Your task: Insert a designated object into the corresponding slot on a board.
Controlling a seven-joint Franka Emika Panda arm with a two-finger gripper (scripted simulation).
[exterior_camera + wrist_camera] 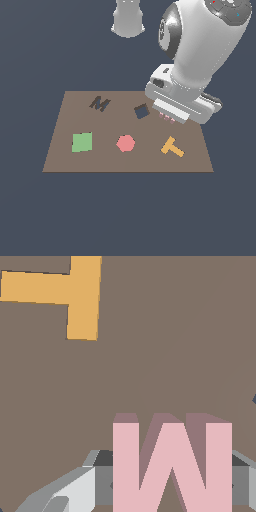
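The pale pink M-shaped block [172, 466] sits between my gripper's [172, 483] fingers [100, 486], which press on both of its sides. In the exterior view only pink bits of the block [167, 118] show under the gripper [168, 119], over the brown board's [65, 120] far part towards the exterior view's right. I cannot tell whether the block rests on the board or hangs just above it. The dark M-shaped slot [100, 104] lies at the board's far part towards the exterior view's left, well apart from the gripper.
On the board lie a dark blue square cutout [142, 111] just beside the gripper, a green square [82, 142], a red hexagon [125, 143] and an orange T-shaped block [172, 147], which also shows in the wrist view [80, 296]. The robot's base [128, 20] stands behind the board.
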